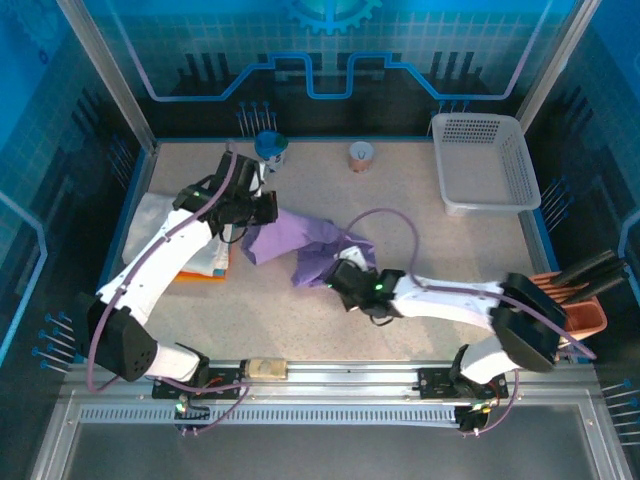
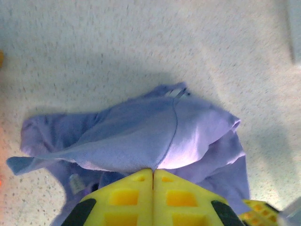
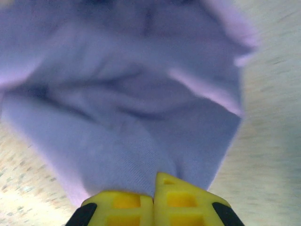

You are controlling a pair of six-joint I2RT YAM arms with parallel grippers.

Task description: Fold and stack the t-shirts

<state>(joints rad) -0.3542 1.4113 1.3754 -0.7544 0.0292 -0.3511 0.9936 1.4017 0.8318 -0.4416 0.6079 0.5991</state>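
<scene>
Plainly, the left gripper (image 2: 153, 175) has its yellow fingers (image 2: 124, 195) pressed together on a fold of the lavender t-shirt (image 2: 141, 136), and the cloth rises to the pinch in a taut ridge. How much cloth sits between the pads is hidden. The right gripper (image 3: 154, 188) is likewise closed on this shirt's cloth. That wrist view is blurred, so seams and print cannot be made out in it.

From above, the left gripper (image 1: 262, 208) grips the shirt's left end and the right gripper (image 1: 342, 272) its near right end. The lavender t-shirt (image 1: 300, 238) is bunched and rumpled between them in the middle of the table (image 1: 400, 220) — how much of it touches the surface is hard to tell.

Further left, a white t-shirt (image 1: 148, 215) lies largely covered by the left arm. Beneath it an orange t-shirt (image 1: 205, 273) shows as a thin edge — nothing more of it can be seen. The white basket (image 1: 485, 160) stands well apart at the far right corner.
</scene>
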